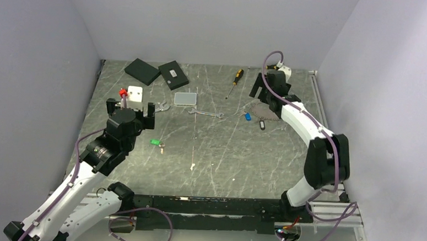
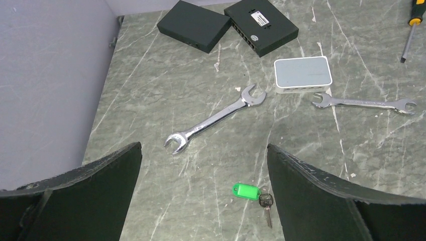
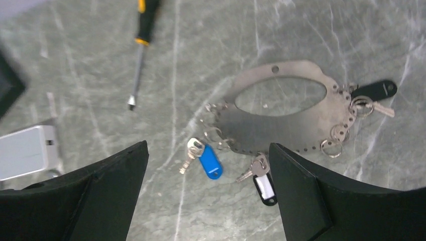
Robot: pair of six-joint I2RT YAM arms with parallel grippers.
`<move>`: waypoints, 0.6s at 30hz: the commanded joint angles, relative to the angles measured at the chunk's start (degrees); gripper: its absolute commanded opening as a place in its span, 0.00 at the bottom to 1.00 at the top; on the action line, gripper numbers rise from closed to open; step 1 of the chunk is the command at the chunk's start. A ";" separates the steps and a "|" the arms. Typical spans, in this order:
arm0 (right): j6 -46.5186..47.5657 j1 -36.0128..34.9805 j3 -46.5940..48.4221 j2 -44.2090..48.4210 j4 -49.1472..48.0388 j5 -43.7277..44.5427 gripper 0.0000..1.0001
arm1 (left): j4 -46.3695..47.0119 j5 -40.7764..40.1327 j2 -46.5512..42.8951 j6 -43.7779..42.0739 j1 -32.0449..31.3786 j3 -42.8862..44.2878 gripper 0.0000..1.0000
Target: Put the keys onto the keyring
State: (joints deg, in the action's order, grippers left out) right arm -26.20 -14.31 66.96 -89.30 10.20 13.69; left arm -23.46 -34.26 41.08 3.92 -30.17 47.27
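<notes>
Keys (image 3: 202, 156), black tag (image 3: 374, 90) lettering seemingly illegible

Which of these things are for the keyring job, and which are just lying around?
For the job: green-tagged key, blue-tagged key, two black-tagged keys, keyring.
Lying about: two wrenches, two screwdrivers, two black boxes, grey box.
</notes>
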 commanded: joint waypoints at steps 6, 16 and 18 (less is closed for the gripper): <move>-2.38 -0.76 9.89 -10.97 11.67 2.53 0.85 | 1.32 0.49 -0.13 0.12 0.38 1.76 0.99; -2.01 -1.07 15.36 -18.19 13.98 3.91 0.60 | 1.61 -0.05 -0.25 -0.10 0.47 1.52 0.99; -2.09 -1.09 15.73 -19.11 14.37 3.91 0.58 | 1.67 -0.16 -0.19 -0.19 0.47 1.45 0.99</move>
State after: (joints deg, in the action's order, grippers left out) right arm -27.70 -15.20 79.75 -107.18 22.92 15.62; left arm -23.44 -34.30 41.10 3.90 -30.06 47.27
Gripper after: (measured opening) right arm 0.601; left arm 0.992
